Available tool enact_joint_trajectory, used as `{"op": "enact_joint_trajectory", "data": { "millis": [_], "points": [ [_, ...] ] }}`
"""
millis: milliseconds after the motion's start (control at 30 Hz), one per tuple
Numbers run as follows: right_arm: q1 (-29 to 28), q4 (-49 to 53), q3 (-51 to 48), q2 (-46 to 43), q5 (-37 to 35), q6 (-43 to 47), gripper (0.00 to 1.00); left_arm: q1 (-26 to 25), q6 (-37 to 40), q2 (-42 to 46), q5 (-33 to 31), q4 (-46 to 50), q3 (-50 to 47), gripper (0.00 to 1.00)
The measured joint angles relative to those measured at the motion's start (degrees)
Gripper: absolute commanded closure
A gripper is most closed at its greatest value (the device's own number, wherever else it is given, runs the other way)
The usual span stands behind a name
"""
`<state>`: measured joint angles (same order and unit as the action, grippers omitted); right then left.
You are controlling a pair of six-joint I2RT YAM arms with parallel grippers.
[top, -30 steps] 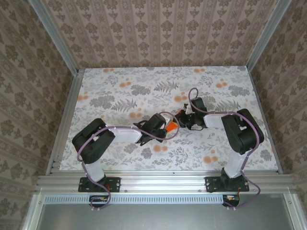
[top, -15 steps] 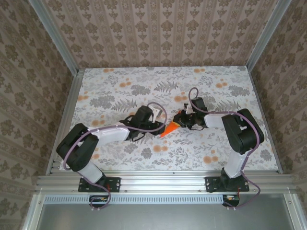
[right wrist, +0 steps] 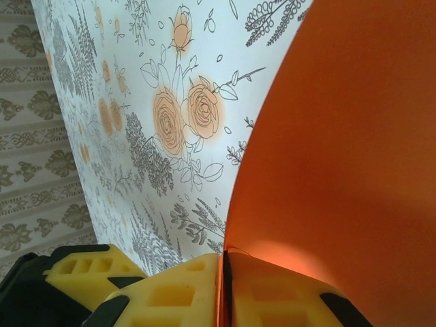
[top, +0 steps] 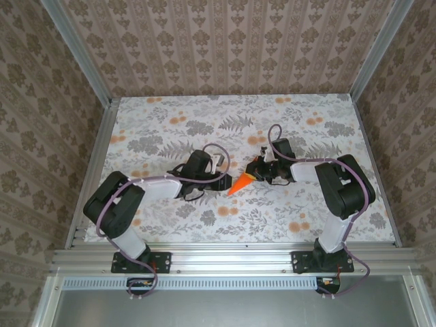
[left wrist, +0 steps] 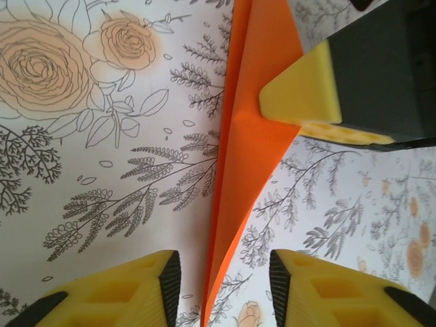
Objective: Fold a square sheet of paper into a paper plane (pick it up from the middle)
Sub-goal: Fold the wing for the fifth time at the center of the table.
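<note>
between the two yellow fingers (left wrist: 139,286) of the left gripper (left wrist: 221,267) i see the narrow point of the orange paper (left wrist: 242,163), folded into a long creased wedge. those fingers stand partly apart with a gap on either side of the tip, so they are not gripping it; the tip runs nearer the left-hand finger than the other. further out from them, a yellow pad of the right gripper (left wrist: 300,95) sits on the wide part of the paper. in the right wrist view, the right gripper (right wrist: 223,267) has its fingers (right wrist: 170,293) pressed together on the paper's edge, and the orange sheet (right wrist: 340,170) spreads up and away from that pinch. from above, the paper (top: 240,184) lies as a small wedge over the flowered tablecloth (top: 170,129), its wide end at the right gripper (top: 257,174) and its point aimed at the left gripper (top: 219,180), just beside it.
</note>
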<state>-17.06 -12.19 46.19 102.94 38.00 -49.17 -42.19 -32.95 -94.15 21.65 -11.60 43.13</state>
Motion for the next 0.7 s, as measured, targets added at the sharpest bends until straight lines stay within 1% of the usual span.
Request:
{"op": "enact_joint_trajectory", "data": {
  "millis": [333, 533, 700],
  "points": [
    [0.1, -0.2, -0.2, 0.0, 0.0, 0.0, 0.87, -5.7, 5.8, -3.0, -6.8, 6.3, 2.3, 0.75],
    [0.2, -0.5, -0.2, 0.2, 0.0, 0.0, 0.87, -7.0, 7.7, -4.7, -10.2, 8.4, 3.8, 0.81],
    [0.4, -0.6, -0.2, 0.2, 0.0, 0.0, 0.87, -7.6, 8.8, -4.7, -12.2, 9.5, 4.2, 0.90]
  ]
}}
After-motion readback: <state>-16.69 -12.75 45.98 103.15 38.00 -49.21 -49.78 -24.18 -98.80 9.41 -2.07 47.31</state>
